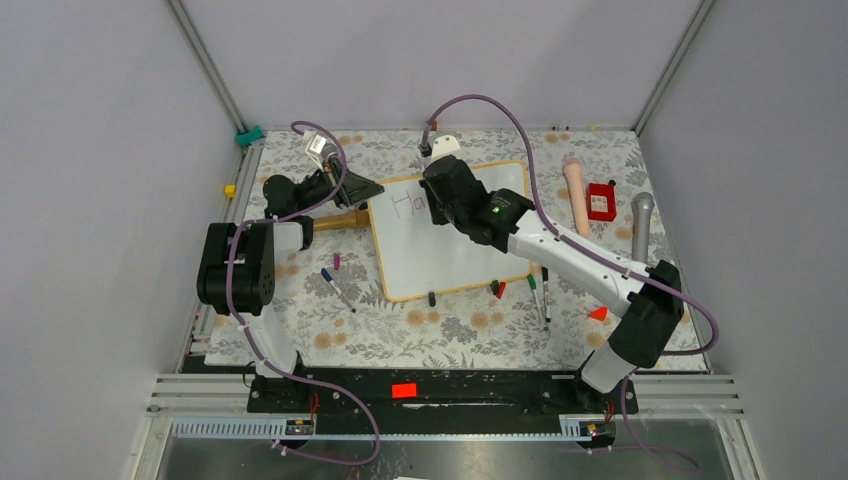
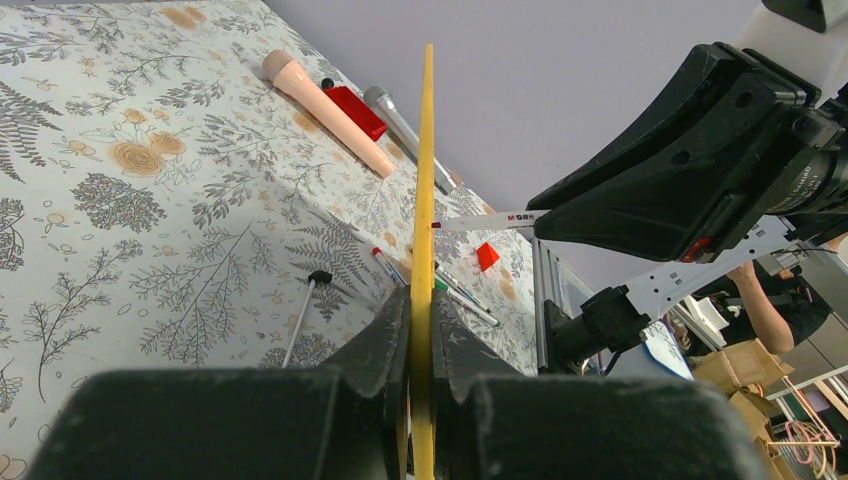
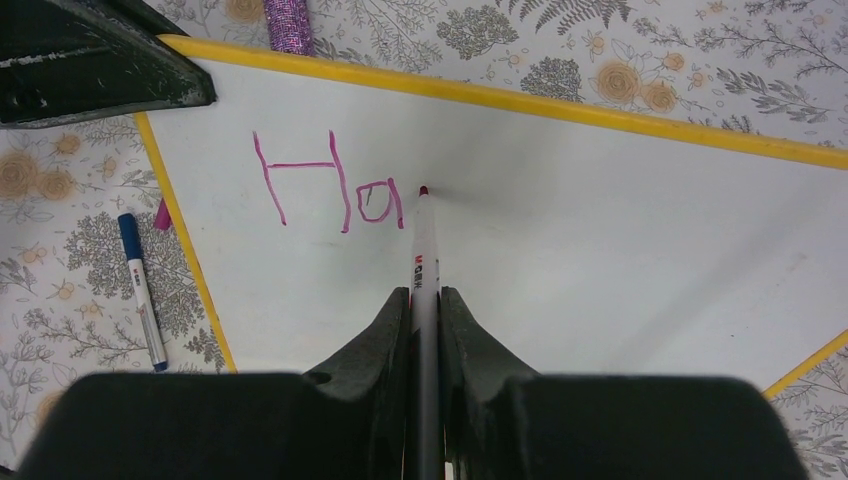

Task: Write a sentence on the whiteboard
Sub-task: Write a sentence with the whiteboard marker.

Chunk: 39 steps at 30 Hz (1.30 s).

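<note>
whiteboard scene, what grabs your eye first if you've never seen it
The pink letters "Ha" at the whiteboard's top left, with the marker tip just right of them, held in the right gripper. The left gripper clamps the board's yellow rim. Loose markers lie on the floral tablecloth.

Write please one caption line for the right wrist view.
Right gripper holds a marker on the whiteboard, just after pink letters "Ha".

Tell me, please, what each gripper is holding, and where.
Right gripper clamps a white marker mid-barrel; left gripper pinches the whiteboard by its yellow rim.
</note>
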Motion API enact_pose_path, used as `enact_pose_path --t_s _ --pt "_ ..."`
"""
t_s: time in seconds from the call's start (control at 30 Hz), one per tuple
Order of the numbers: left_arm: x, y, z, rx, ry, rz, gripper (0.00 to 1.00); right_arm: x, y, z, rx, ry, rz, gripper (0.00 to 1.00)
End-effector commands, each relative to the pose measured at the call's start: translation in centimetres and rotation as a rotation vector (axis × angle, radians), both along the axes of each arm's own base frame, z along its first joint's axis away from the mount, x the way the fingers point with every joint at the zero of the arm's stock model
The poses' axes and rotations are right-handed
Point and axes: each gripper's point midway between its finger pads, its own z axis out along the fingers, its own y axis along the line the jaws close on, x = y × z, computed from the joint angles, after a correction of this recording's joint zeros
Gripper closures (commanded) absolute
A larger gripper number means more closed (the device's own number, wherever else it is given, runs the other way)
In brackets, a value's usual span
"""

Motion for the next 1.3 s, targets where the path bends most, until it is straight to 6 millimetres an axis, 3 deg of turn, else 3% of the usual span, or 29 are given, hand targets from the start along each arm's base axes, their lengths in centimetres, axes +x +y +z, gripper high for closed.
enact_pose_path --t_s 0.0,0.7,1.27 --pt "-1.5 -0.5 2.7 0.027 -0.181 -0.045 1.00 1.3 -1.1 0.9 -0.012 -0.043 -0.081 1.00" --pt "-1.5 -0.5 2.8 0.028 -0.184 -0.046 1.00 0.6 -2.8 -0.2 -0.037 -0.027 -0.119 1.00" --pt "-1.5 -0.5 2.8 0.027 -0.183 -0.045 1.00 -1.0 -1.7 -1.6 -0.004 0.057 -0.053 1.00"
